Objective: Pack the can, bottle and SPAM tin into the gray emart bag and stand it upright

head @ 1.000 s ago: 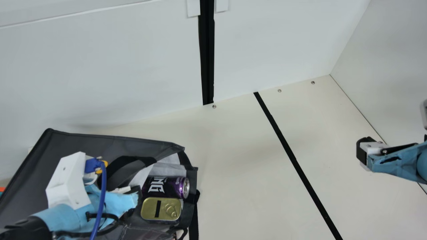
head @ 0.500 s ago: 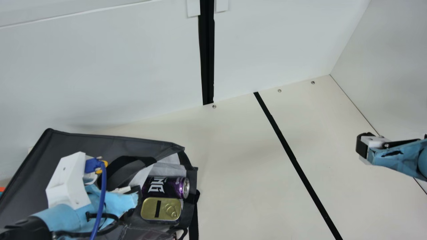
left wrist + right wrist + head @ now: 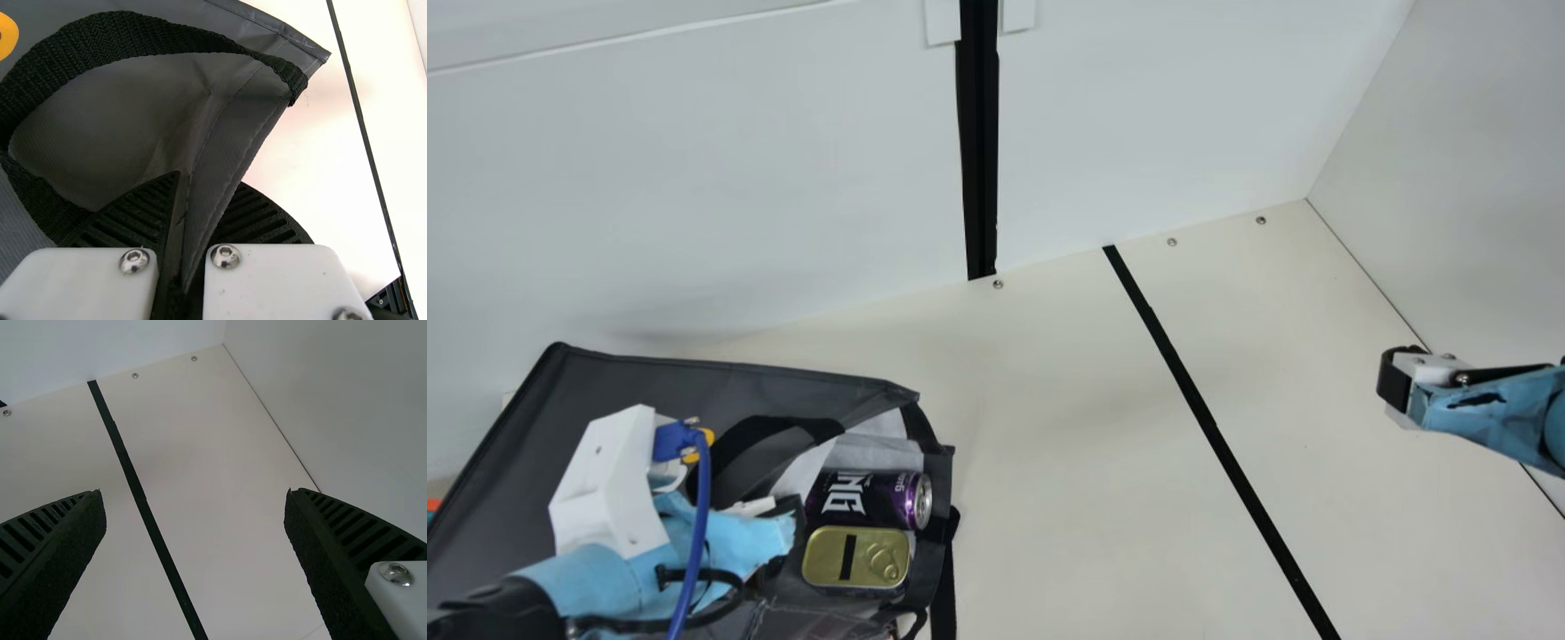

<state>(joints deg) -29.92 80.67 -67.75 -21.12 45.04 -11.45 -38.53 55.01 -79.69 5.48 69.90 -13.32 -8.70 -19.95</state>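
My black ribbed left claw (image 3: pixel 751 538), 8 o'clock, pinches edge of gray fabric bag (image 3: pixel 685 382); matching right claw (image 3: pixel 1394 384), 3 o'clock, spread.

"How do we read the bag (image 3: pixel 694 387)?"

"We see matt, creased fabric, and its strap (image 3: pixel 133 30) looks like coarse woven webbing."

"And the can (image 3: pixel 871 498)?"

"Glossy metal, we agree. The tin (image 3: pixel 827 560) is smooth metal too, with a soft golden sheen."

"What about the table (image 3: pixel 1049 444)?"

"We find it smooth and mostly matt, the screws (image 3: pixel 1172 242) shiny metal."
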